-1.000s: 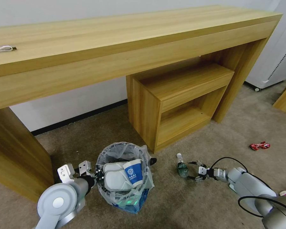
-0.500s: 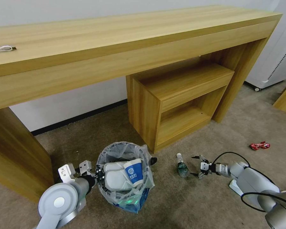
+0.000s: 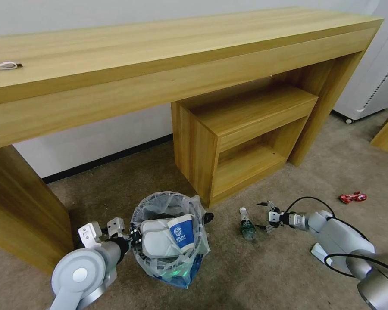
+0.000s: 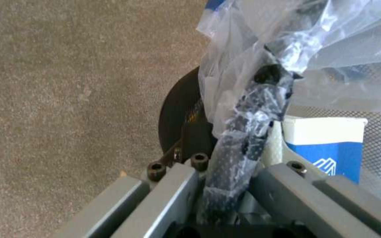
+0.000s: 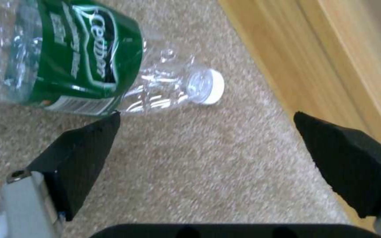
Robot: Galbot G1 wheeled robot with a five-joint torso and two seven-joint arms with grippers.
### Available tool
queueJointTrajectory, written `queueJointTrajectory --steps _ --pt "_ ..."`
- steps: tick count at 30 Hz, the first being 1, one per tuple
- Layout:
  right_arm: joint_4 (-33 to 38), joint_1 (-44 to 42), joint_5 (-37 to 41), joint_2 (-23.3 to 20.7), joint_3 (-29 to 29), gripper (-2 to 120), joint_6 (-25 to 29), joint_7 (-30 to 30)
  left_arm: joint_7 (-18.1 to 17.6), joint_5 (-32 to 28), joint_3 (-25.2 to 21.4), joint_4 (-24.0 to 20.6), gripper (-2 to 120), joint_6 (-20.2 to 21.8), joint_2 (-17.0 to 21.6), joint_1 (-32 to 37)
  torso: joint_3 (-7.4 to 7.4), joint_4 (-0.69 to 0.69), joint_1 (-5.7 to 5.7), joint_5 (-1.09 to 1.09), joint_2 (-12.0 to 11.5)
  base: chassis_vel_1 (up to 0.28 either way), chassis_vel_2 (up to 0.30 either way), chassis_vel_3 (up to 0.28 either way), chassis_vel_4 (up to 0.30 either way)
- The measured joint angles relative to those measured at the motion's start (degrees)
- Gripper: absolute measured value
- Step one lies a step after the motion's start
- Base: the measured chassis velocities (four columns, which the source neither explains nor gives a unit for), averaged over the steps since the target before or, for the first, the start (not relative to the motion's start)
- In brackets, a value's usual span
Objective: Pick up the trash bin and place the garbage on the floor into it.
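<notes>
The trash bin [image 3: 170, 258], a dark wire bin lined with a crinkly clear bag, stands on the beige floor [image 3: 263, 280]. It holds a white slipper [image 3: 157, 243] and a blue-white paper cup [image 3: 181, 232]. My left gripper [image 3: 132, 236] is shut on the bin's bag-wrapped rim [image 4: 243, 132], seen between its fingers [image 4: 283, 188]. A crushed plastic bottle [image 3: 247, 226] with a green label [image 5: 80, 49] lies on the carpet. My right gripper [image 3: 261, 215] is open just beside it, empty, with its fingertips [image 5: 93, 142] close to the bottle's neck end.
A red wrapper [image 3: 352, 197] lies on the carpet at the far right. A long wooden desk [image 3: 159, 64] spans the back, with a low open cabinet [image 3: 241, 137] under it, close to the right gripper. A white appliance [image 3: 375, 73] stands at the right.
My right gripper has moved away from me along the bottle toward its cap end and the cabinet, staying open. The left gripper and bin have not moved.
</notes>
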Motion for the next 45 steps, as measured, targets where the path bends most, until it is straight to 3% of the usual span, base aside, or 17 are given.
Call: queueJointTrajectory --steps 11,21,45 --pt "5.8 -1.3 -0.4 -1.5 -1.1 100 0.0 1.3 -0.2 0.2 0.1 -0.4 0 0.0 -0.5 0.0 0.00 0.00 0.00 0.01 0.0 0.000 0.000 0.000 0.000" --pt "12.7 -4.1 6.4 -3.1 -4.2 100 0.0 -2.9 -0.6 0.3 0.0 -0.7 0 0.0 -0.5 0.1 0.00 0.00 0.00 0.01 0.0 0.000 0.000 0.000 0.000" --pt "14.2 -6.9 8.0 -4.2 -4.2 100 0.0 -3.0 -1.0 0.3 0.1 -0.4 0 -0.1 -0.6 0.0 0.00 -0.01 0.00 0.01 0.0 0.000 0.000 0.000 0.000"
